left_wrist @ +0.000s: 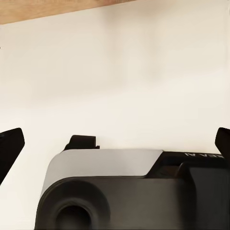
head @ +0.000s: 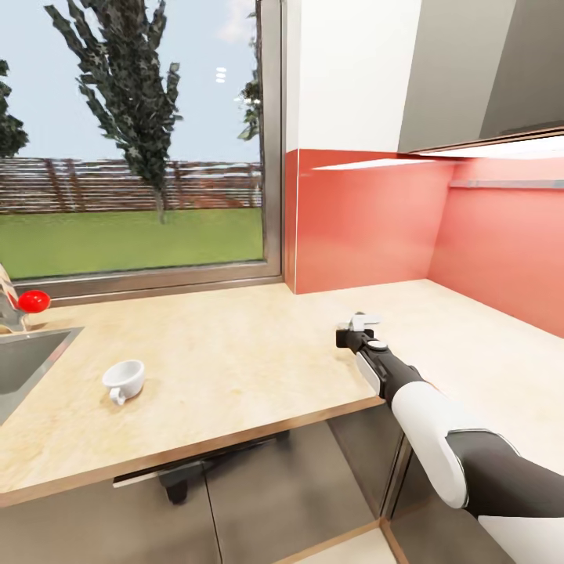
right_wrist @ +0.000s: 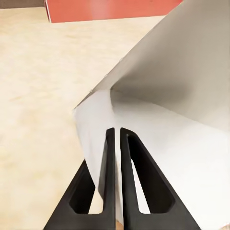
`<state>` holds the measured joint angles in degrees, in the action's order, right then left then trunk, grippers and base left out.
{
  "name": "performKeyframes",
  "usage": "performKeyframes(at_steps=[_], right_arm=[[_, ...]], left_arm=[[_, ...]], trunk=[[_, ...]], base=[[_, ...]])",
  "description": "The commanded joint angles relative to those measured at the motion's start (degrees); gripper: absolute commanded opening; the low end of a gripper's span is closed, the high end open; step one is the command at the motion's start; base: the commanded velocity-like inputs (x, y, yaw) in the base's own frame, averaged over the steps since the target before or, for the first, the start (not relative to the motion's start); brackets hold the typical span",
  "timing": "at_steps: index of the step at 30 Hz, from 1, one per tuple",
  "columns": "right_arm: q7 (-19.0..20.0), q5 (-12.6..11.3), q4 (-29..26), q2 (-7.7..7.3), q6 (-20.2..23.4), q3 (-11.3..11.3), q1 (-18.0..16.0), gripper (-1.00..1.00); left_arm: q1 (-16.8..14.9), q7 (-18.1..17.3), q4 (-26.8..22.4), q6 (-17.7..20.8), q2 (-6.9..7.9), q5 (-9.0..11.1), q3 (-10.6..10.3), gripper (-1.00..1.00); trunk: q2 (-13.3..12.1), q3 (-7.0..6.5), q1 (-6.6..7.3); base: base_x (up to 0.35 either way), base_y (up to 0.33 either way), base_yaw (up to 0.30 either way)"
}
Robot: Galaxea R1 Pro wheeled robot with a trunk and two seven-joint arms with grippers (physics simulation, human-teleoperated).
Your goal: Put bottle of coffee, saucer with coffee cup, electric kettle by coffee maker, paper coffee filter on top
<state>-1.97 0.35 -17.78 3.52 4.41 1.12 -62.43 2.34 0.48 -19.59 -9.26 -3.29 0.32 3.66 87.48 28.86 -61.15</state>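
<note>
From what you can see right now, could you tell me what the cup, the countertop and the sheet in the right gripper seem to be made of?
The coffee cup looks like glazed white ceramic: smooth and evenly white. The countertop looks like pale matte wood or laminate, with faint grain and a brown edge band. The sheet pinched in the right gripper looks like thin white paper, probably the coffee filter: it folds into flat, sharp-edged planes.

Pale wooden countertop, red backsplash, window onto lawn and trees.
</note>
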Motion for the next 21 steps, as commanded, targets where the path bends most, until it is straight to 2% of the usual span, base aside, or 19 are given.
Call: performKeyframes(at_steps=[1,12,19,21], right_arm=[[-0.1,-0.2,-0.1,0.01,0.3,0.1,0.0,-1.0],[0.0,-0.2,-0.2,0.0,0.3,0.1,0.0,-1.0],[0.6,-0.2,-1.0,-0.06,0.1,0.1,0.0,-1.0],[2.4,-0.3,-3.6,-0.15,0.1,0.0,0.0,-1.0]], left_arm=[[0.0,0.0,-0.1,-0.1,-0.05,0.0,0.3,1.0],[0.0,0.0,-0.1,-0.1,-0.05,0.0,0.3,1.0],[0.0,0.0,-0.1,-0.1,-0.05,0.0,0.3,1.0],[0.0,0.0,-0.1,-0.1,-0.05,0.0,0.3,1.0]], trunk=[[-0.4,-0.14,0.23],[-4.8,-2.11,2.64],[-4.8,-2.11,2.64],[-4.8,-2.11,2.64]], base=[[0.0,0.0,0.0],[0.0,0.0,0.0],[0.0,0.0,0.0],[0.0,0.0,0.0]])
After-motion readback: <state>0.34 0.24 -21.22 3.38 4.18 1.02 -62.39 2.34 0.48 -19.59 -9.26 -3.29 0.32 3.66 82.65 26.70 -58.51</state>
